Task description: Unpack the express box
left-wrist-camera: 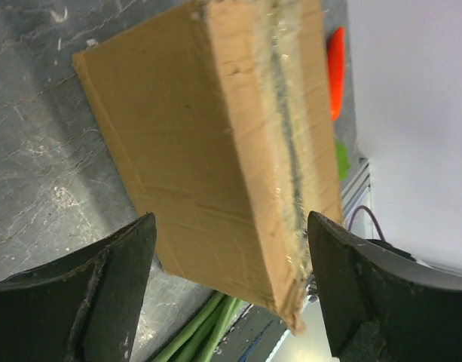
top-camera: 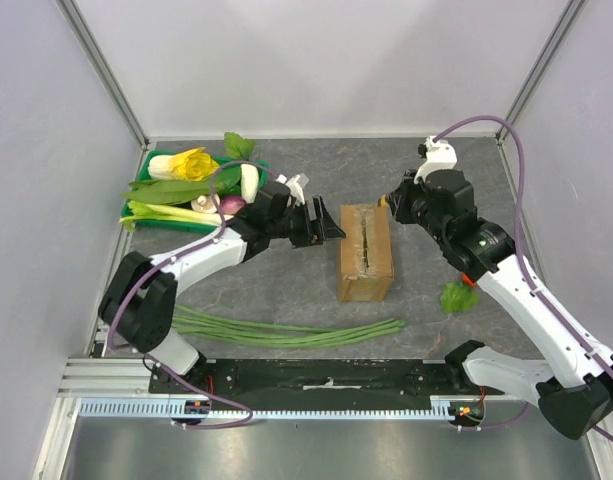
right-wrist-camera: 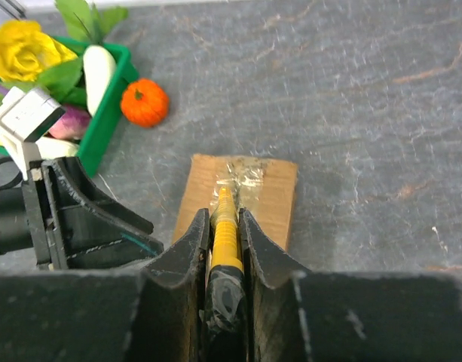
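Observation:
The express box (top-camera: 366, 252) is a small brown cardboard box lying closed on the grey table, its taped seam facing up. My left gripper (top-camera: 327, 222) is open at the box's left side, near its far end. In the left wrist view the box (left-wrist-camera: 193, 151) lies ahead of the wide-apart fingers (left-wrist-camera: 117, 264), not touching them. My right gripper (top-camera: 391, 205) is at the box's far end, shut on a yellow-handled cutter (right-wrist-camera: 226, 230). The cutter's tip is by the far right corner of the box (right-wrist-camera: 272, 196).
A green tray (top-camera: 138, 200) of vegetables stands at the back left, with a small orange pumpkin (right-wrist-camera: 144, 102) beside it. Long green beans (top-camera: 286, 333) lie along the near edge. A green leaf (top-camera: 456, 297) lies right of the box. Walls enclose the table.

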`<state>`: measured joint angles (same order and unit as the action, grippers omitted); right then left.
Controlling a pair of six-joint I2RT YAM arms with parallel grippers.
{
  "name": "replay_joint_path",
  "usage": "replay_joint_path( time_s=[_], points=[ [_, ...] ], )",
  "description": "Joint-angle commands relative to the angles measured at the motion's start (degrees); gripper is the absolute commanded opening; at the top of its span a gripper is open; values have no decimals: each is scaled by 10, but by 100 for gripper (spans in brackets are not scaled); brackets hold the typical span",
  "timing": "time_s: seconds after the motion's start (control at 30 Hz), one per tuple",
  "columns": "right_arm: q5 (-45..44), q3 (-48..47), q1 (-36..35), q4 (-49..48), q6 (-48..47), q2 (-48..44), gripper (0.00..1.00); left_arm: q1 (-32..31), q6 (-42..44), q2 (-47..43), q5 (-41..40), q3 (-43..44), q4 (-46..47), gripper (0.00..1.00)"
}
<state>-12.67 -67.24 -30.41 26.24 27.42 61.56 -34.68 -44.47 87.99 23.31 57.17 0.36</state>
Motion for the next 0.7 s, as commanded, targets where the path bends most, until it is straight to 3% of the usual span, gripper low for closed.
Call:
replay_joint_path(
  time_s=[0.0, 0.23, 0.33, 0.5, 0.67],
  points=[
    [-11, 32, -1, -36, 10, -7, 0, -5, 14, 49, 2, 43, 0, 84],
    [-7, 66, -3, -79, 16, 17, 0, -5, -4, 117, -8, 105, -46, 71],
    [-60, 69, -31, -94, 11, 33, 0, -5, -25, 140, -2, 131, -68, 67],
    [-148, 80, -76, -121, 9, 58, 0, -6, -133, 156, -1, 131, -104, 60],
    [-169, 90, -82, -136, -1, 75, 0, -10, -167, 155, -36, 123, -95, 54]
  ],
)
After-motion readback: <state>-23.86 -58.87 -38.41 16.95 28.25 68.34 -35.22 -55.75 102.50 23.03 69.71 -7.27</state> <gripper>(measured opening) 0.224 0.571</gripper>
